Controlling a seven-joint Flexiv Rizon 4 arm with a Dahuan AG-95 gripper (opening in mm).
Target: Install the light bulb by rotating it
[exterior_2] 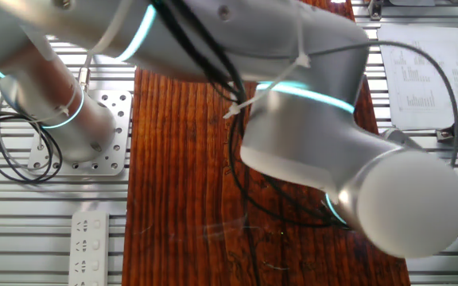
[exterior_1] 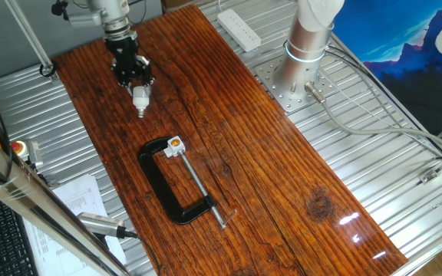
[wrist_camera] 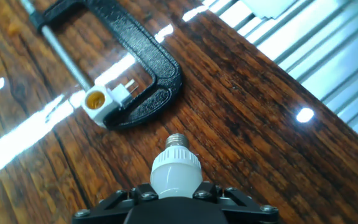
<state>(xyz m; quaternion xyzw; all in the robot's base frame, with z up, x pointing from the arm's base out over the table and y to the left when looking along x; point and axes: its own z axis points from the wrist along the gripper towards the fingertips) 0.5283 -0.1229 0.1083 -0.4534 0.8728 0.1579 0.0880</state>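
Note:
My gripper (exterior_1: 139,88) is shut on the light bulb (exterior_1: 140,97), a small white frosted bulb with its silvery screw base pointing down, held above the wooden board. In the hand view the bulb (wrist_camera: 176,168) sits between the black fingers, its screw base aimed toward the white socket block with orange centre (wrist_camera: 98,101). The socket (exterior_1: 175,144) is held in a black C-clamp (exterior_1: 171,188) lying on the board, below and to the right of the bulb in one fixed view. The other fixed view shows only the arm, which hides bulb and socket.
A white power strip (exterior_1: 239,28) lies at the board's far edge. The arm's base (exterior_1: 305,54) stands on a metal plate to the right. Papers (exterior_1: 75,201) and a red button box (exterior_1: 20,147) sit off the board's left side.

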